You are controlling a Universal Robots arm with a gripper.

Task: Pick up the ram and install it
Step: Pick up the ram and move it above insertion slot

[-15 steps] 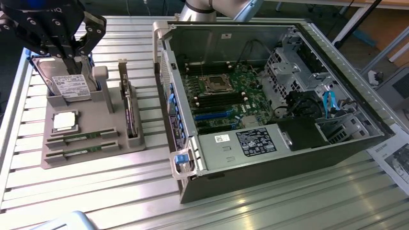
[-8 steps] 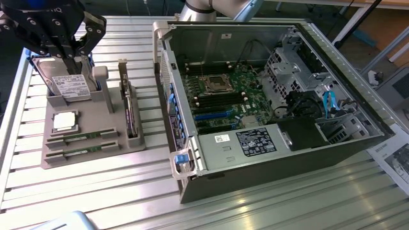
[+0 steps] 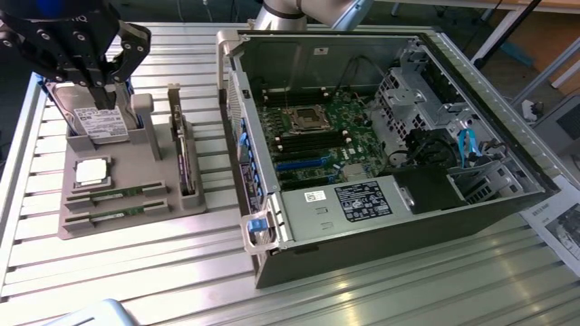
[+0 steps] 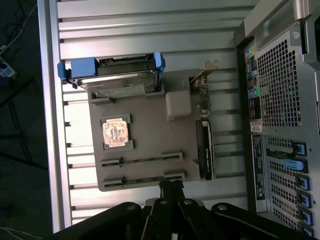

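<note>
Claw (image 3: 106, 95), pressed together and empty, hangs upper left in the exterior view; ram (image 3: 116, 195) lies below it at lower left, long axis running left-right.

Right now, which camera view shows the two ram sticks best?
The exterior view: both ram sticks show their green sides in the grey holder. The wrist view looks down on their edges, so they appear as thin dark strips.

The claw (image 3: 107, 95) is all matte black: chunky body, angled linkage bars running down to two slim fingers (image 4: 167, 191), little silver screw heads at the pivots, and a bit of white lettering above those. Well off from the claw, the arm tube (image 3: 295, 12) is silver-grey.
</note>
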